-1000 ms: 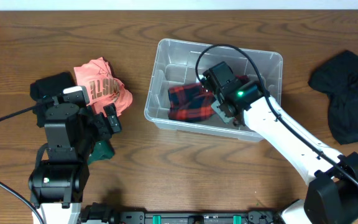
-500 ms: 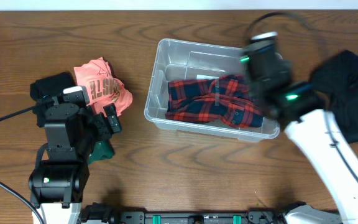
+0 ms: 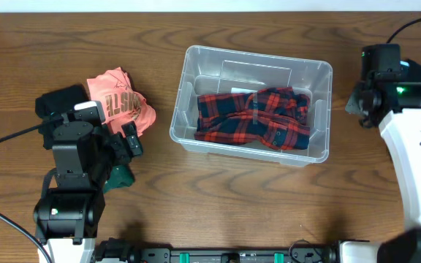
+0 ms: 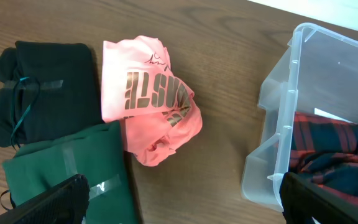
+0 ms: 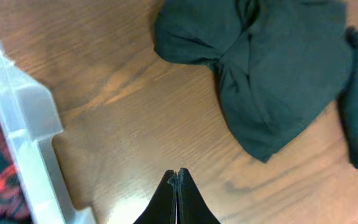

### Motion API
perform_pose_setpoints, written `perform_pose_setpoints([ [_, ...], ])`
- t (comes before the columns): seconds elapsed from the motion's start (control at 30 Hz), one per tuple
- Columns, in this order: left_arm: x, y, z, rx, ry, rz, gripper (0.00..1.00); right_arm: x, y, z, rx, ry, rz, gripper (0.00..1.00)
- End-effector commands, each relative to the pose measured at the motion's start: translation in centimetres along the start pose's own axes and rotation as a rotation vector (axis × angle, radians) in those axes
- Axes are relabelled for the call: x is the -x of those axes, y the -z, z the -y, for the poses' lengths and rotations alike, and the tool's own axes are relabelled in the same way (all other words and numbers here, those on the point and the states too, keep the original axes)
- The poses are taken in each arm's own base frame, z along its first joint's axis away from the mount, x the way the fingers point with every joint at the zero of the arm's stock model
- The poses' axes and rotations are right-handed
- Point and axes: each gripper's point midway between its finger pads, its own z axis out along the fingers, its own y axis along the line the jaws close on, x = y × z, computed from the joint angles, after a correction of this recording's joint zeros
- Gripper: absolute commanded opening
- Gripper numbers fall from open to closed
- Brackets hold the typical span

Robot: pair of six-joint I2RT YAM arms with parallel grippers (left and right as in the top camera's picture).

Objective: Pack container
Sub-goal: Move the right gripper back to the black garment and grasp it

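The container (image 3: 188,86), a clear plastic tub, stands at the table's middle. A red-and-black plaid shirt (image 3: 254,118) lies spread inside it. Its near corner (image 4: 278,130) and the plaid cloth (image 4: 334,149) fill the right of the left wrist view. My right gripper (image 5: 178,177) is shut with nothing in it. It hangs over bare wood between the tub's edge (image 5: 27,118) and a black garment (image 5: 272,74); from overhead it sits right of the tub (image 3: 358,102). My left gripper (image 4: 185,205) is wide open and empty, left of the tub (image 3: 126,142).
Left of the tub lie a crumpled pink shirt (image 3: 123,102) (image 4: 148,106), a folded black garment (image 3: 61,102) (image 4: 42,87) and a folded green one (image 3: 119,177) (image 4: 67,174). My right arm covers the black garment in the overhead view.
My right gripper let go of the plaid shirt inside the tub, shut, and swung out to the right of the tub. The shirt now lies spread out. The left arm stayed still.
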Motion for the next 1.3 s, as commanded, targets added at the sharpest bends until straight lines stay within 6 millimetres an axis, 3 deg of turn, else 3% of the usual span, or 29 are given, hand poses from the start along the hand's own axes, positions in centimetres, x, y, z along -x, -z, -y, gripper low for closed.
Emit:
perform_pose_setpoints([
  [0.0,0.8,0.5,0.5,-0.018,0.007,0.019,0.98,-1.1,-2.8,-2.5,0.096,0.105,-0.08,0.01],
  [0.23,0.8,0.5,0.5,-0.018,0.007,0.019,0.98,-1.4,-6.8,-7.9,0.291,0.181,-0.116,0.01],
  [0.33,0.8,0.5,0.5,-0.018,0.007,0.019,0.98,-0.3,-7.6,-9.0,0.321,0.17,-0.076,0.01],
  [0.53,0.8,0.5,0.5,-0.018,0.007,0.019,0.98,3.4,-7.0,-10.6,0.387,0.163,0.08,0.01],
  [0.77,0.7,0.5,0.4,-0.017,0.007,0.015,0.98,4.3,-5.3,-13.8,0.585,0.231,0.138,0.01],
  [1.1,0.7,0.5,0.4,-0.017,0.007,0.015,0.98,5.0,-4.8,-14.4,0.618,0.254,0.181,0.02],
  [1.13,0.7,0.5,0.4,-0.017,0.007,0.015,0.98,5.0,-4.9,-14.2,0.609,0.253,0.179,0.06],
  [1.17,0.7,0.5,0.4,-0.017,0.007,0.015,0.98,4.9,-5.1,-13.7,0.583,0.25,0.171,0.19],
  [1.2,0.7,0.5,0.4,-0.017,0.007,0.015,0.98,4.7,-5.5,-12.8,0.534,0.245,0.159,0.25],
  [1.27,0.7,0.5,0.4,-0.016,0.007,0.014,0.98,4.8,-6.4,-9.5,0.356,0.208,0.143,0.34],
])
